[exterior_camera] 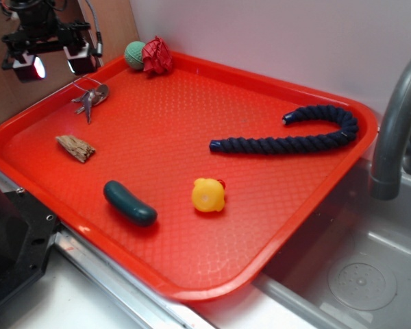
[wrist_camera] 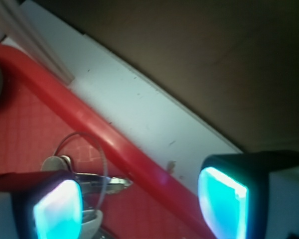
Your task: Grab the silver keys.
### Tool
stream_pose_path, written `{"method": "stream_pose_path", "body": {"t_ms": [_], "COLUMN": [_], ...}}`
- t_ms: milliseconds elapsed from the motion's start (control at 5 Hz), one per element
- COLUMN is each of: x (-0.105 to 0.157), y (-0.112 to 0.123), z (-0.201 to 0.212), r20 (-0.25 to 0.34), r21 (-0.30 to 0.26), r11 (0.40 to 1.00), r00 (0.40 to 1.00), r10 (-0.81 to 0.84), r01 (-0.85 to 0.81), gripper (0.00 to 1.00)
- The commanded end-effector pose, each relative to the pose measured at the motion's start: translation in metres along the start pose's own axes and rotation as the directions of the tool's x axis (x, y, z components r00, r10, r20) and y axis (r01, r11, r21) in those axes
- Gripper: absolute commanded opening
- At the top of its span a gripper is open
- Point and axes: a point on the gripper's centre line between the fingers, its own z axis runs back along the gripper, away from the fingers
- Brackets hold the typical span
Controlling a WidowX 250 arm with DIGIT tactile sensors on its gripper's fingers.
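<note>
We have yet to grab anything. On the red tray (exterior_camera: 274, 226), by its far-left rim, lie the silver keys (exterior_camera: 90, 99) — our gripper (exterior_camera: 53, 64) hangs just above them, fingers spread, holding nothing. Descent and closing remain. The navy rope (exterior_camera: 288, 136), green cucumber toy (exterior_camera: 129, 203), yellow duck (exterior_camera: 208, 195) and wood chip (exterior_camera: 75, 147) sit apart; only the rim crowds us.

The silver keys (exterior_camera: 90, 98) (wrist_camera: 87, 181), a shiny bunch on a thin wire ring, lie flat near the tray's far-left rim.
</note>
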Motion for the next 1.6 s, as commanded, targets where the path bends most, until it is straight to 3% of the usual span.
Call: {"method": "stream_pose_path", "body": {"t_ms": [0,200,600,1400], "x": [0.0,-0.01,-0.026,0.003], "y": [-0.016,-0.032,-0.055,-0.039], "z": [-0.002,-0.011,-0.014,-0.039], "r20": [0.005,-0.05,-0.159,-0.21], "r21": [-0.03,-0.067,-0.045,-0.009], "r11": [0.998,0.997,0.998,0.999], "r00": [0.998,0.998,0.986,0.977], "r10": [-0.055,-0.045,-0.041,0.036], "r01": [0.055,0.042,0.035,-0.038], "gripper": [1.0,1.0,1.0,1.0]}}
